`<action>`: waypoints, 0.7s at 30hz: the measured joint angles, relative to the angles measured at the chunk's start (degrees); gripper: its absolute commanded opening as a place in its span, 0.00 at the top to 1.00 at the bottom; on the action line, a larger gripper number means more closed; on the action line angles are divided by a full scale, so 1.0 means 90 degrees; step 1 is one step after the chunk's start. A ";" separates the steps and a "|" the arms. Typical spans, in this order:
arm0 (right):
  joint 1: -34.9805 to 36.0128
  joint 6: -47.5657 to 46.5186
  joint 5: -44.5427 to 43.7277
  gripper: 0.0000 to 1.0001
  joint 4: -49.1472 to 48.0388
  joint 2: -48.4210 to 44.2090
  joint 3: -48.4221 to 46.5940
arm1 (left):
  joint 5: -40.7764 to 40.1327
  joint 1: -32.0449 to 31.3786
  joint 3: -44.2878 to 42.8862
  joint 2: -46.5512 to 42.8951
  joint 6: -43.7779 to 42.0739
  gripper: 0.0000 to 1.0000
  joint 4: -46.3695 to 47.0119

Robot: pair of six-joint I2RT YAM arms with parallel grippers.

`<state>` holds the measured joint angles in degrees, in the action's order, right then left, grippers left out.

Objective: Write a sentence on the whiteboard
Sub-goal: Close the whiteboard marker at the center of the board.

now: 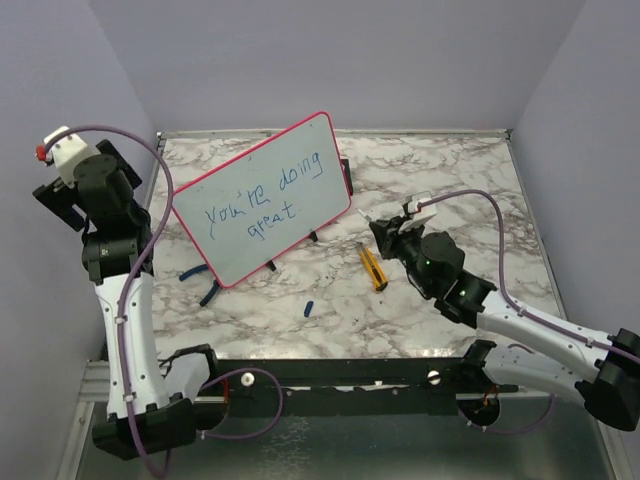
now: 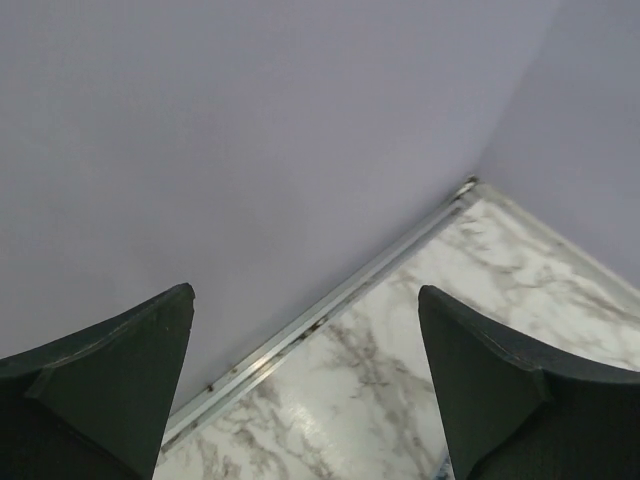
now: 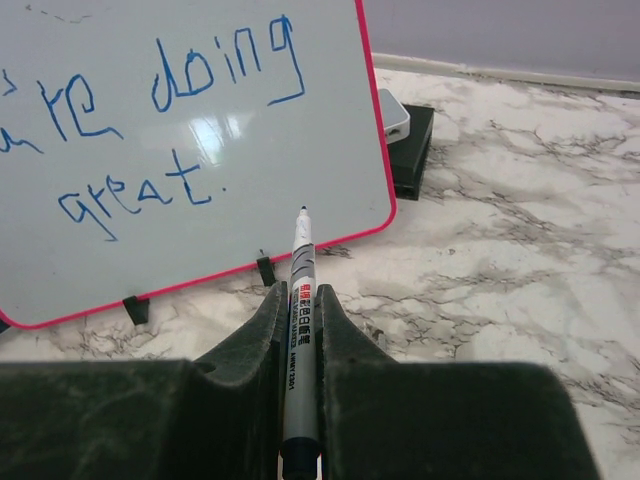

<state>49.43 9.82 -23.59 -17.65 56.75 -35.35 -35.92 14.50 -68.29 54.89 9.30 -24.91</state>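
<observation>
Where whiteboard (image 1: 300,160) stands, sentence (image 1: 258,205) runs blue, two lines

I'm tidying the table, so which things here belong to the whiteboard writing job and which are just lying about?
In the job: whiteboard, blue sentence, marker in the right gripper.
Lying about: yellow utility knife, blue-handled tool, small blue piece, grey block on black tray.

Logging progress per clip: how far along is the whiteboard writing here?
Done: the sentence "you're doing great." fills two blue lines on the whiteboard, full stop included. In hand: the right pincer is shut on the uncapped marker, its tip off the board; the left pincer is open and empty. Left: probably only capping the marker; a small blue piece may be its cap.
</observation>
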 measured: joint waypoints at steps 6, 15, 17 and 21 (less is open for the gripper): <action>-0.0068 0.0070 0.0049 0.99 0.1035 -0.0085 -0.0318 | 0.0884 -0.1603 -0.1962 0.0486 -0.0138 0.12 -0.0580; -0.1197 0.0588 0.0911 1.00 0.2171 0.0270 -0.0636 | 0.1005 -0.5693 -0.2076 0.1868 0.0002 0.12 -0.1212; -0.1540 0.0775 0.1030 0.99 0.2395 0.0265 -0.0636 | 0.1054 -0.6453 -0.1809 0.2140 0.0187 0.12 -0.1248; -0.1894 0.1086 0.1081 0.99 0.2686 0.0104 -0.0622 | 0.1574 -0.7395 -0.0923 0.2152 0.0838 0.17 -0.1132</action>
<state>32.38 19.59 -13.87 6.52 57.69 -40.95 -21.76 -52.05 -76.60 74.26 16.84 -35.09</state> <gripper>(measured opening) 0.115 0.874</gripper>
